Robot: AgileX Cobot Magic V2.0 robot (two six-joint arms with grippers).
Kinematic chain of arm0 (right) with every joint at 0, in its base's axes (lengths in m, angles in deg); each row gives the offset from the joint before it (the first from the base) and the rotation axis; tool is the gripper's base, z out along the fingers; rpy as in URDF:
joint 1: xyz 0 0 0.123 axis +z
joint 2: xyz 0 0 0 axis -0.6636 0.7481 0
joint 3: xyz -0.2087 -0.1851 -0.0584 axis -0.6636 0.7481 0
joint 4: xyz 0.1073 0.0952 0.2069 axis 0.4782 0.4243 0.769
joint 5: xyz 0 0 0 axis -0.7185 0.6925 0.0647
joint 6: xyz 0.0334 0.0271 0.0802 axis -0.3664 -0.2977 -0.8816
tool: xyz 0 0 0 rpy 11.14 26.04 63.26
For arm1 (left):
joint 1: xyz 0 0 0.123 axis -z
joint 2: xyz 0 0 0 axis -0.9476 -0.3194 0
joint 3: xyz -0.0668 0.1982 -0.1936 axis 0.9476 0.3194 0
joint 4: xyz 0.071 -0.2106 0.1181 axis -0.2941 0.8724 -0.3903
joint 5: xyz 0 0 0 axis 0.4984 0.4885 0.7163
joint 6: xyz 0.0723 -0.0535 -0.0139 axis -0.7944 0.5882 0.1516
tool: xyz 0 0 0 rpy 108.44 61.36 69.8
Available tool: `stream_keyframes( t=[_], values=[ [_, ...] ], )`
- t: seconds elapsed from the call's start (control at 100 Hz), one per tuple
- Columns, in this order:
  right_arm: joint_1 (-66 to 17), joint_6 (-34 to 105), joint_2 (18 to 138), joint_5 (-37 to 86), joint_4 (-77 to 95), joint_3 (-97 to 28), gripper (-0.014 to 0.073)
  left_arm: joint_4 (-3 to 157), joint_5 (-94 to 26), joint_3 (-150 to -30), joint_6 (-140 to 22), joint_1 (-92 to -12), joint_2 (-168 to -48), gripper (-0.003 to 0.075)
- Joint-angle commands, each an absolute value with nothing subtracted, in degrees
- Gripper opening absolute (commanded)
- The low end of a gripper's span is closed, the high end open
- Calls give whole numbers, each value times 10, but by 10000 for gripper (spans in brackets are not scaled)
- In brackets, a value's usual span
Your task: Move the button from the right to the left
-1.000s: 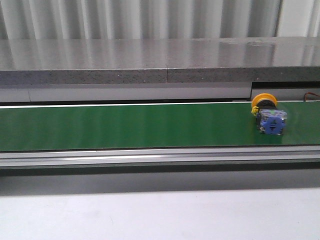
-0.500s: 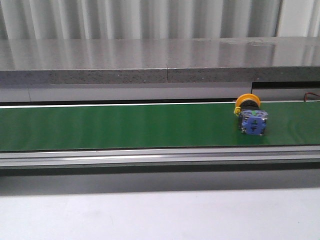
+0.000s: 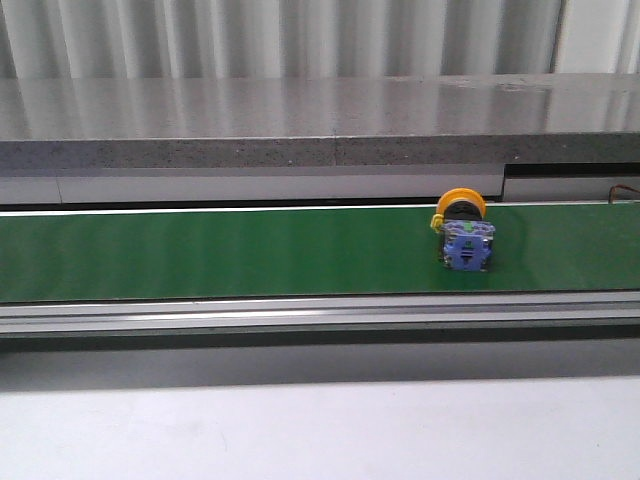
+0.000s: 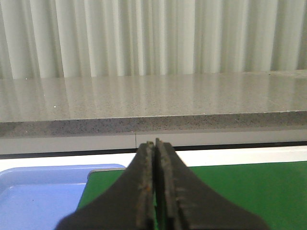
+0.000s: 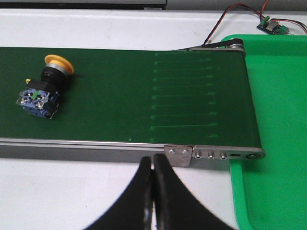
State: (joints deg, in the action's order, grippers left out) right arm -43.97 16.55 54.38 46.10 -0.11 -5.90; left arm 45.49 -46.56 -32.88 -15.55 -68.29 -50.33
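A long green conveyor belt (image 3: 250, 252) runs left to right across the scene, bordered on its near side by a metal rail (image 3: 300, 315) and backed by a grey speckled stone ledge (image 3: 300, 120) with pale vertical corrugated sheeting (image 3: 250, 35) behind it. A white tabletop (image 3: 300, 430) lies in the foreground. In the right wrist view a green tray (image 5: 278, 120) adjoins the right end of the belt, with red and black wires (image 5: 230, 14) leading to a small circuit board (image 5: 272, 26) beyond it. In the left wrist view a blue tray (image 4: 43, 191) sits at the belt's left end.

The left gripper (image 4: 156, 191) is clenched, its two dark fingers pressed together with no gap, holding nothing and touching nothing visible. The right gripper (image 5: 152, 191) is likewise clenched and empty, hanging above the white tabletop on the near side of the rail.

The button (image 3: 463, 230) lies on its side on the right part of the belt, free of both grippers. Its long axis runs roughly across the belt: the orange-yellow cap (image 5: 58, 61) points toward the far edge, the black collar (image 5: 52, 75) follows, and the blue-and-clear contact block (image 5: 37, 99) faces the near side.
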Motion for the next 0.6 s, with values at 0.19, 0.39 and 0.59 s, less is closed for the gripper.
stream_keyframes(
  t=[0.19, 0.39, 0.59],
  values=[
    [-439, 170, 544, 419, -3, -74, -67, 560, -456, -435, -151, -680, -514, -20],
    [-439, 170, 544, 419, -3, -74, -67, 575, -304, -565, -151, -680, -597, -20],
    [-439, 170, 544, 419, -3, -74, -67, 575, -152, -681, -151, -680, -716, -20]
  ],
)
